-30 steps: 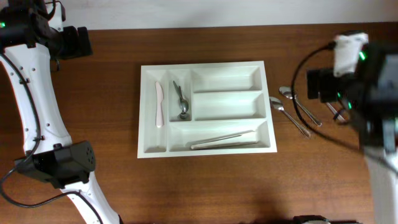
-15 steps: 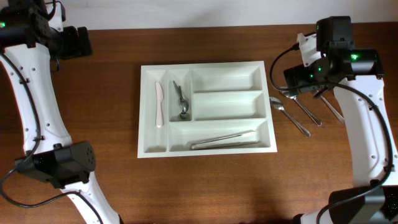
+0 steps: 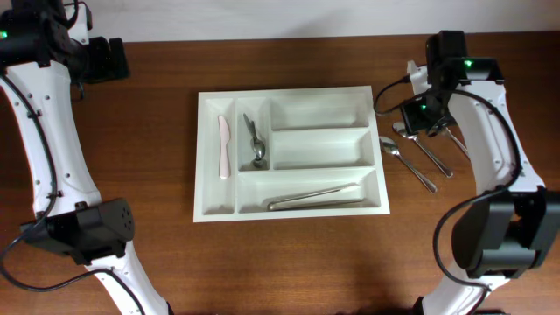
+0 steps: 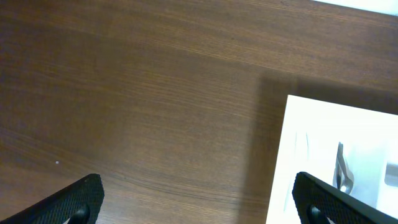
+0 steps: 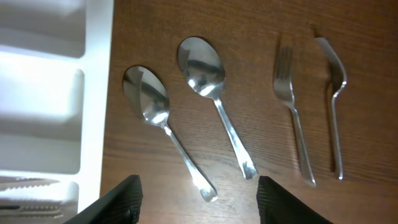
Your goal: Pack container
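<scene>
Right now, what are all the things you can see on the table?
container: 1, white, middle of the table
knife: 1, pale whitish, leftmost narrow compartment
short silver utensils: apparently 2, second narrow compartment
long silver pieces: count unclear, nearest wide compartment
spoons: 2, silver, on the table just right of the container
fork: 1, silver, right of the spoons
slim utensil: 1, silver, farthest right, kind unclear
table: 1, brown wood
left gripper: black, open, over bare table beside the container
right gripper: black, open, above the spoons
</scene>
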You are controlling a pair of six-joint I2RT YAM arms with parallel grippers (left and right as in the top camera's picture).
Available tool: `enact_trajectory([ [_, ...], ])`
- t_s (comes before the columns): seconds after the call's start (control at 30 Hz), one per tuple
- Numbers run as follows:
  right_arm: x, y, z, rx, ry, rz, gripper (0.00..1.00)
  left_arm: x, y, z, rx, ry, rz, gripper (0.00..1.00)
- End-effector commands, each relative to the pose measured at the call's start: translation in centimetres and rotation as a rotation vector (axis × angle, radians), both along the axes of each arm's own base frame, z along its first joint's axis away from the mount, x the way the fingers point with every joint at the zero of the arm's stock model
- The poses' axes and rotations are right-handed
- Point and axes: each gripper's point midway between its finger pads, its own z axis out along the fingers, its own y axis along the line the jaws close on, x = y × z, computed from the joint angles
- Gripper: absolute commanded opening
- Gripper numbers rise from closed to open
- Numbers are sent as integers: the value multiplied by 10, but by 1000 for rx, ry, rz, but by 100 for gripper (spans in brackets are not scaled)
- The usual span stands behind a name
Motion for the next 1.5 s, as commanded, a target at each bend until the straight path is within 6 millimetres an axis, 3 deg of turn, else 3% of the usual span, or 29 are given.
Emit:
enact_trajectory([
  [0.0, 5, -2, -17, 8, 29, 6, 56, -2, 1, 8, -2, -20, 8, 99],
  [0.23, 5, 1, -52, 21, 90, 52, 50, -2, 1, 8, -2, -20, 8, 99],
  [0.47, 0, 2, -72, 90, 126, 79, 47, -2, 1, 8, -2, -20, 8, 99],
  [0.6, -11, -8, -92, 117, 149, 53, 47, -2, 1, 8, -2, -20, 8, 99],
  [0.63, -19, -7, -105, 154, 161, 45, 47, -2, 1, 8, -2, -20, 8, 99],
  [0.77, -28, -1, -124, 177, 173, 49, 47, -2, 1, 8, -2, -20, 8, 99],
  [1.23, -30, 7, -140, 214, 153, 106, 46, -2, 1, 8, -2, -20, 8, 99],
  [1.43, -23, 11, -142, 230, 112, 139, 45, -2, 1, 8, -2, -20, 8, 99],
  [1.47, -22, 11, -142, 229, 108, 140, 41, -2, 1, 8, -2, -20, 8, 99],
])
